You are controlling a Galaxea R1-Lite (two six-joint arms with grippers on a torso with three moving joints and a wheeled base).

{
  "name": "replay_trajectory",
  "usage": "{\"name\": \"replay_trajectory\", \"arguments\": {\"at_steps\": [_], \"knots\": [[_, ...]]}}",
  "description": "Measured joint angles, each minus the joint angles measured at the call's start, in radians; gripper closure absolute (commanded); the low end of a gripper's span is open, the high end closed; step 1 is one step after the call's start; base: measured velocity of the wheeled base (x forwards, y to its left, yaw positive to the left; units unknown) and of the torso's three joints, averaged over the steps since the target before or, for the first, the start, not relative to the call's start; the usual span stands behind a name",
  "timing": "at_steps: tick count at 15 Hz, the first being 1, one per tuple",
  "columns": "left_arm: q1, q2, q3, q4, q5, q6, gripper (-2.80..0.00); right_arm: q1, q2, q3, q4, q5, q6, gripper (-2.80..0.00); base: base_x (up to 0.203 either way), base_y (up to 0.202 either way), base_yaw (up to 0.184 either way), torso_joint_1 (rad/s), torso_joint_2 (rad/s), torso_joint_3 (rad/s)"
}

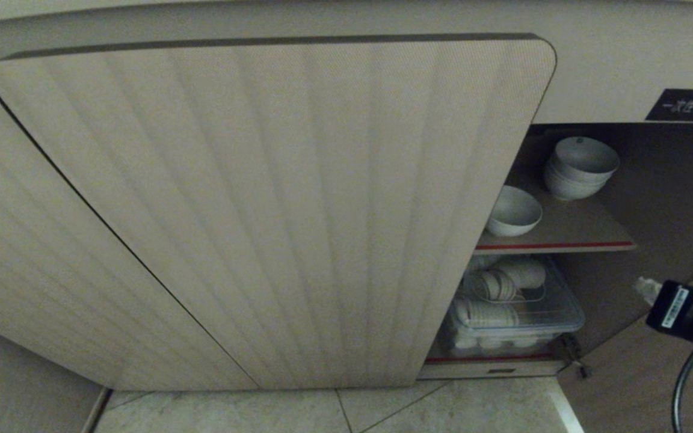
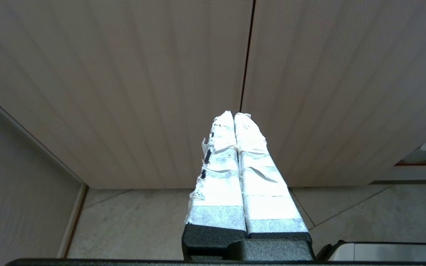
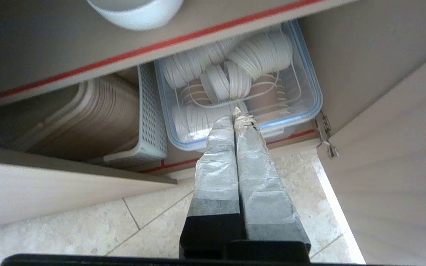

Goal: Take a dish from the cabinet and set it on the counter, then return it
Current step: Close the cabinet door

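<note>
Cabinet (image 1: 274, 204) half open — dish (image 1: 513, 210) on shelf (image 1: 569, 231), right end effector (image 3: 235, 114) closed.

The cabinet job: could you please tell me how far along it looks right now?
Done: one ribbed beige cabinet door stands open, baring the grey-brown shelf. In hand: nothing; the right tool is shut and empty, below the shelf, before a clear plastic box. Left: the small single white bowl sits on the shelf, so lifting, setting on the counter and returning remain.
</note>
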Motion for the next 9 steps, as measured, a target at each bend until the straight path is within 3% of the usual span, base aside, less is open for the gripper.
{"name": "replay_trajectory", "arguments": {"at_steps": [9], "knots": [[0.000,0.000,0.000,0.000,-0.001,0.000,0.00,0.000,-0.071,0.114,0.004,0.001,0.001,0.00,0.000,0.000,0.000,0.000,0.00,0.000]]}}
